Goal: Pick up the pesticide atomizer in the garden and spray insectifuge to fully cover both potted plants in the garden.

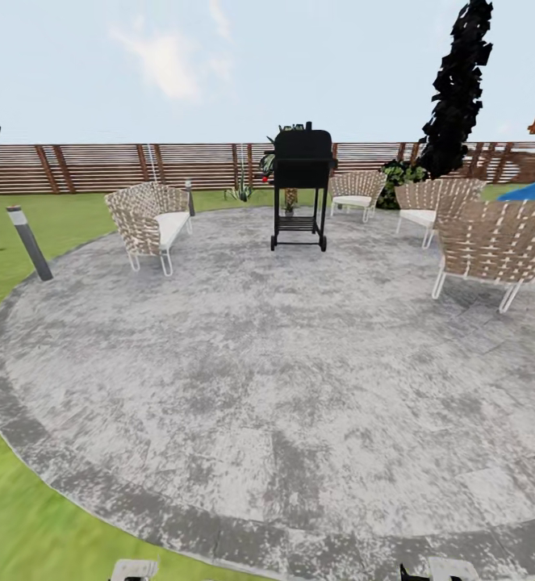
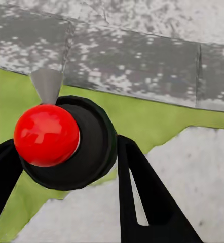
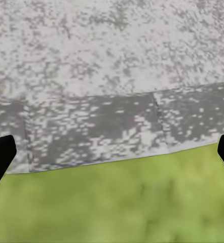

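A round grey paved patio (image 1: 243,379) fills the middle of the garden, ringed by green lawn (image 1: 25,516) and closed at the far side by a brown slatted fence (image 1: 122,165). On the patio stand four woven chairs — one near the left edge (image 1: 148,218), two at the right edge (image 1: 493,242) (image 1: 432,203), one at the far edge (image 1: 356,192) — and one black barbecue (image 1: 301,186) near the far edge. A short grey post lamp (image 1: 29,242) stands on the grass just off the left edge. A tall dark tree (image 1: 458,89) rises by the fence.

The left hand (image 2: 66,167) is closed on the pesticide atomizer (image 2: 71,144): in the left wrist view two black fingers (image 2: 142,197) press against either side of its dark round body, with a glossy red ball (image 2: 46,135) and a grey nozzle cone (image 2: 46,85) at the top. Its long axis seems to run roughly along the camera's line of sight, since the bottle is seen end-on. The right hand (image 3: 112,157) is spread wide and empty, its two black fingertips (image 3: 0,157) at opposite sides of the right wrist view, above the patio's near edge.

One spiky plant (image 1: 240,192) sits at the far edge of the patio, left of the barbecue; another small plant (image 1: 289,206) shows behind the barbecue's legs. Both are too small to tell whether they are the potted plants. They lie straight ahead, well apart from the left hand, so the patio likely must be crossed before spraying.
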Tool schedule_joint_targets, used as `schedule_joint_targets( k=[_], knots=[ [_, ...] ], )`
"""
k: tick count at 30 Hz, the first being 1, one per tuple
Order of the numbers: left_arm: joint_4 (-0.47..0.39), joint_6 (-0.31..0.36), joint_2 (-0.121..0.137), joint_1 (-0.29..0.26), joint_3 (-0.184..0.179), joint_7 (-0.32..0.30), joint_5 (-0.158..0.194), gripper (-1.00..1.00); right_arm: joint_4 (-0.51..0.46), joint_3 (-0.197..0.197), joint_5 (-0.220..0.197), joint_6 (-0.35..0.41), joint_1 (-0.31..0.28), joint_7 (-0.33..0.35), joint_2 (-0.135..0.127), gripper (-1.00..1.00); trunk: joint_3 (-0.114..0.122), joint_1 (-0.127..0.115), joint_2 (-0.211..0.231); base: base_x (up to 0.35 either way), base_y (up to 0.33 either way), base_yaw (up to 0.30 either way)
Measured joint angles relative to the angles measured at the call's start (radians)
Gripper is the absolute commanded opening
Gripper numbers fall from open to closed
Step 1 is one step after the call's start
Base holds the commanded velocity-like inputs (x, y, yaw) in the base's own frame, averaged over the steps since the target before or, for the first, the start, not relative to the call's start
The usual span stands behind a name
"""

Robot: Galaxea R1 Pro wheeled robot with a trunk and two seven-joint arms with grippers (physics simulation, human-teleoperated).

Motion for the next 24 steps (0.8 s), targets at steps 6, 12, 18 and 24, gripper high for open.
schedule_joint_targets(
  k=[6,12,18,24],
  knots=[
    [0.0,0.0,0.0,0.0,-0.001,0.0,0.0,-1.0,0.0,0.0,0.0,0.0,0.0,0.0,0.0,1.0,0.0,0.0,0.0,0.339,0.0,0.0],
    [0.0,0.0,0.0,0.0,-0.001,0.0,0.0,-1.0,0.0,0.0,0.0,0.0,0.0,0.0,0.0,1.0,0.0,0.0,0.0,0.339,0.0,0.0],
    [0.0,0.0,0.0,0.0,-0.001,0.0,0.0,-1.0,0.0,0.0,0.0,0.0,0.0,0.0,0.0,1.0,0.0,0.0,0.0,0.339,0.0,0.0],
    [0.0,0.0,0.0,0.001,-0.001,0.0,0.0,-1.0,0.0,0.0,0.0,0.0,0.0,0.0,0.0,1.0,0.0,0.0,0.0,0.339,0.0,0.0]
  ],
)
